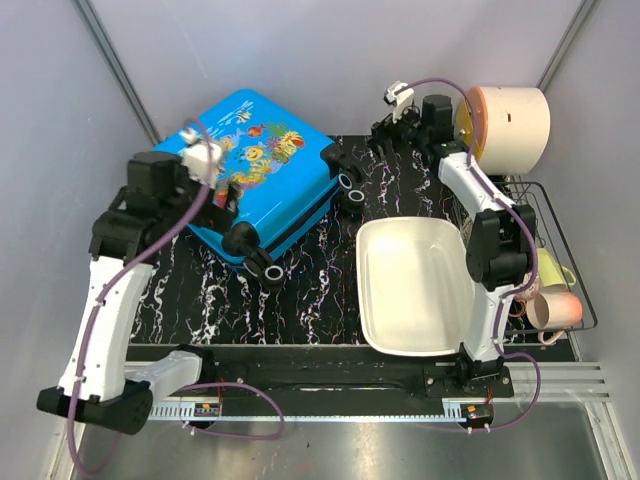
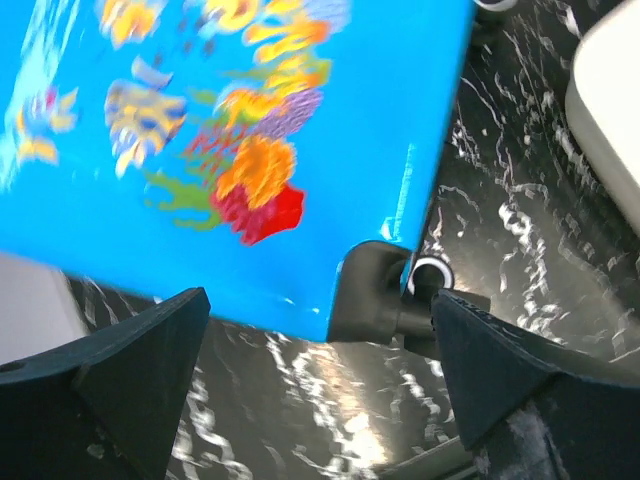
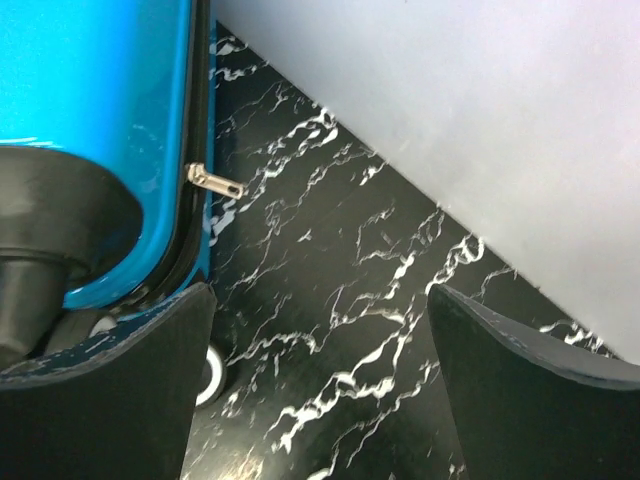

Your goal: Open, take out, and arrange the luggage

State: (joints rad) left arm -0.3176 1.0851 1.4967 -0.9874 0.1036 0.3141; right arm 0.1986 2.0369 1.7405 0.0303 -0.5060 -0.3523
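The luggage (image 1: 265, 170), a bright blue hard-shell suitcase with a fish print, lies shut and flat on the black marbled mat at the back left. Its black wheels (image 1: 350, 185) face right and front. My left gripper (image 1: 218, 205) hovers open over its near left edge. In the left wrist view the fish-printed shell (image 2: 250, 130) and a corner wheel (image 2: 430, 275) sit beyond my open left gripper (image 2: 320, 400). My right gripper (image 1: 381, 135) is open and empty above the mat just right of the suitcase. The right wrist view shows the shell (image 3: 90, 130) and a metal zipper pull (image 3: 215, 182) beyond the open right gripper (image 3: 320, 400).
A white rectangular basin (image 1: 372, 290) sits at the front right. A wire rack (image 1: 560, 215) with cups stands at the right edge. A round cream and orange container (image 1: 510, 125) lies at the back right. Grey walls close in behind and on both sides.
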